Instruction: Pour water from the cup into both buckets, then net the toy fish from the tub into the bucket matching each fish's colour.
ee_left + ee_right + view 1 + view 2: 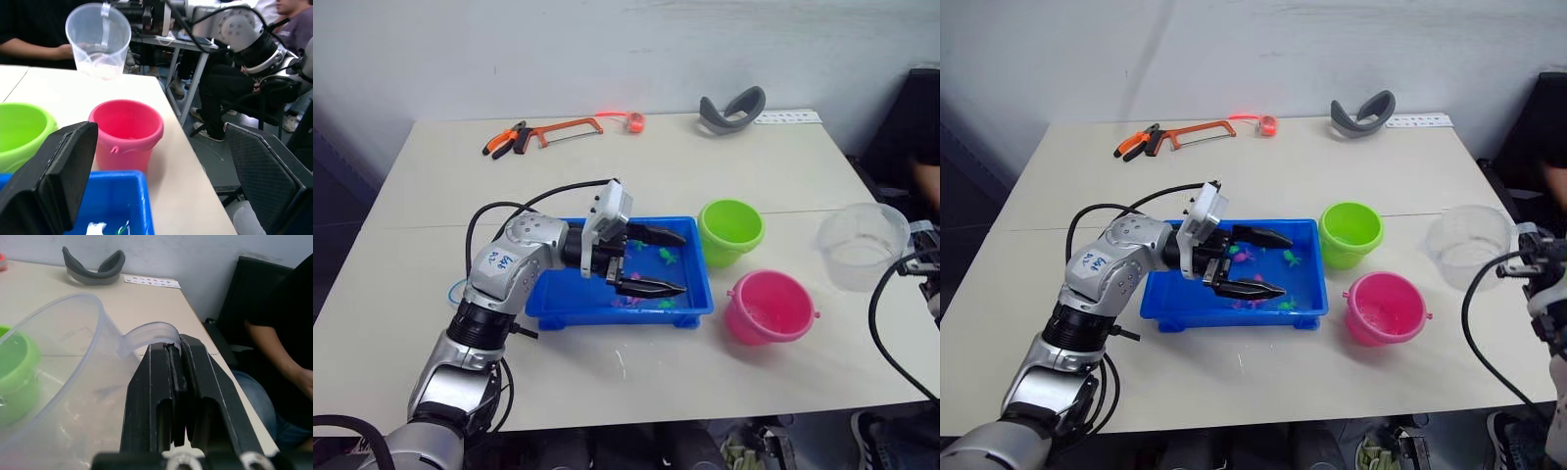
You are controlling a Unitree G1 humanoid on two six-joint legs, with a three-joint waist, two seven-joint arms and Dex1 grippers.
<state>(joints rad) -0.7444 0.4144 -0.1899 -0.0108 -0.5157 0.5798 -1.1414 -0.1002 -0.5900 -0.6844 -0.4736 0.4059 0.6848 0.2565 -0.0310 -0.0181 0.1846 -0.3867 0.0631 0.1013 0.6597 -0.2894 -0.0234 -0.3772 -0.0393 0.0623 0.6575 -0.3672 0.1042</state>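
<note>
Worktop (431, 323) of pale cream carries the task's things in its near half. The shallow rectangular bright blue plastic tub (570, 307) sits near the middle, with several tiny magenta-pink and green toy fish (664, 257) lying inside it. Just beside the tub's right end stands the lime green round plastic bucket (730, 230), and nearer the front edge, close to the tub's right front corner, stands the bright pink round plastic bucket (769, 306); the two buckets are near each other but apart.

The left end effector (654, 260) hangs over the tub with its two black fingers spread wide and nothing between them, pointing toward the buckets. In the left wrist view one of those fingers (54, 171) rises in front of the tub's corner, with the pink bucket and the green bucket beyond it.

The right end effector (172, 377) is closed tight on the handle of the clear, colourless plastic cup (862, 245), which it holds upright by the worktop's right edge, well to the right of the green bucket. The cup is lifted well clear of the surface.

Along the far edge lie an orange-framed hacksaw (566, 128), orange-handled pliers (504, 140), a small red ring-shaped object (634, 121), a curved grey band (732, 110) and a white printed strip (787, 117). A person in a dark top (281, 333) sits beyond the right edge.
</note>
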